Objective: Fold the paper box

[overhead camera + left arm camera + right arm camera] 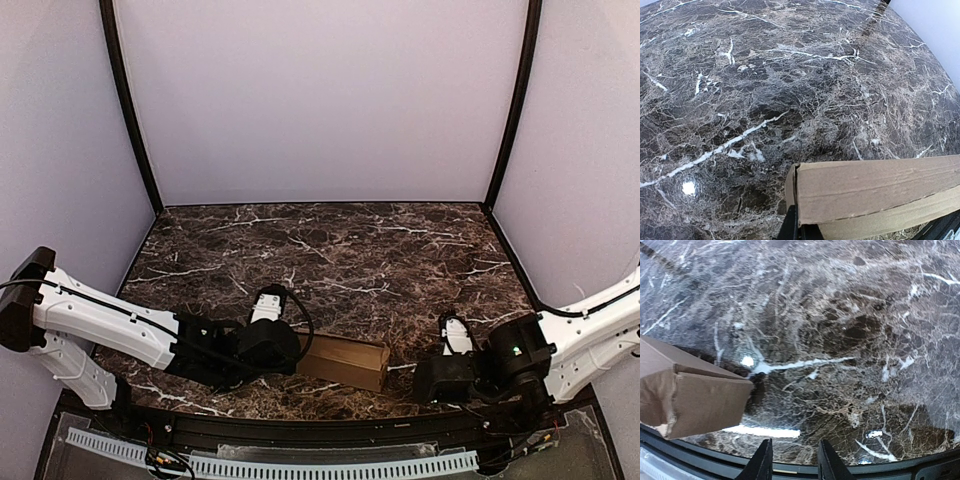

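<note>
The paper box (345, 360) is a plain brown cardboard piece folded into a long low box, lying on the marble table near the front edge. My left gripper (297, 352) is at its left end. In the left wrist view the box (875, 190) fills the lower right, and my gripper (799, 227) is shut on the thin end wall at its left corner. My right gripper (425, 382) is just right of the box, open and empty. In the right wrist view its fingers (762, 462) stand apart over the table edge, with the box's right end (685, 400) at the left.
The dark marble table top (330, 250) stretches back to the pale walls. A black rail (330, 430) runs along the front edge, also seen in the right wrist view (700, 455).
</note>
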Robot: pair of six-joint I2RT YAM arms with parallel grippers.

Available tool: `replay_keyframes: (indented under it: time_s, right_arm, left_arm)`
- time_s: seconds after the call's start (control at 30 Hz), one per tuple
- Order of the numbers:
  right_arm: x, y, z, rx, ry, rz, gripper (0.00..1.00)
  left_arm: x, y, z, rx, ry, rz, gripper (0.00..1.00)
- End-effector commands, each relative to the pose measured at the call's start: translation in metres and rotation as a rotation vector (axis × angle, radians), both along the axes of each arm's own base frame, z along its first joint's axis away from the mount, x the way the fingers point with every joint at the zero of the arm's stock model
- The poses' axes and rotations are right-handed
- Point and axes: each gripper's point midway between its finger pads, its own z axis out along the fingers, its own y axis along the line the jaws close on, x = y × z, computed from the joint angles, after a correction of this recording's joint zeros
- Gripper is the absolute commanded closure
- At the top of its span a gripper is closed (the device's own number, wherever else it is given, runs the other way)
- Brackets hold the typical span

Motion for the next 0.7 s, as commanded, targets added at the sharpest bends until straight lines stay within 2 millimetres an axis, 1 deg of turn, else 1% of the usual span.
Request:
replay_keyframes:
  time_s: [0.0,0.03,0.13,0.3,0.4,0.5,0.6,0.67]
  right_arm:
    - [0.007,0.009,0.029,0.033,-0.076,0.051,0.66]
    - [0.008,0.013,0.036,0.05,-0.09,0.065,0.63]
    - [0.013,0.027,0.059,0.119,-0.138,0.107,0.62]
    - [0.021,0.044,0.079,0.19,-0.159,0.187,0.63]
    - [0.022,0.058,0.087,0.218,-0.166,0.253,0.64]
    - [0.023,0.073,0.092,0.233,-0.177,0.323,0.61]
    - [0.024,0.084,0.094,0.246,-0.172,0.362,0.57]
    - [0.024,0.09,0.093,0.239,-0.168,0.378,0.56]
  left_arm:
    - [-0.023,0.058,-0.065,0.31,0.151,-0.026,1.0]
    - [-0.023,0.057,-0.065,0.307,0.149,-0.028,1.0]
    - [-0.022,0.057,-0.064,0.309,0.147,-0.03,1.0]
    - [-0.022,0.054,-0.062,0.309,0.144,-0.035,1.0]
    - [-0.022,0.053,-0.063,0.309,0.145,-0.034,1.0]
    - [-0.021,0.053,-0.063,0.311,0.145,-0.032,1.0]
    - [-0.022,0.052,-0.063,0.314,0.146,-0.034,1.0]
    - [-0.021,0.053,-0.063,0.315,0.147,-0.033,1.0]
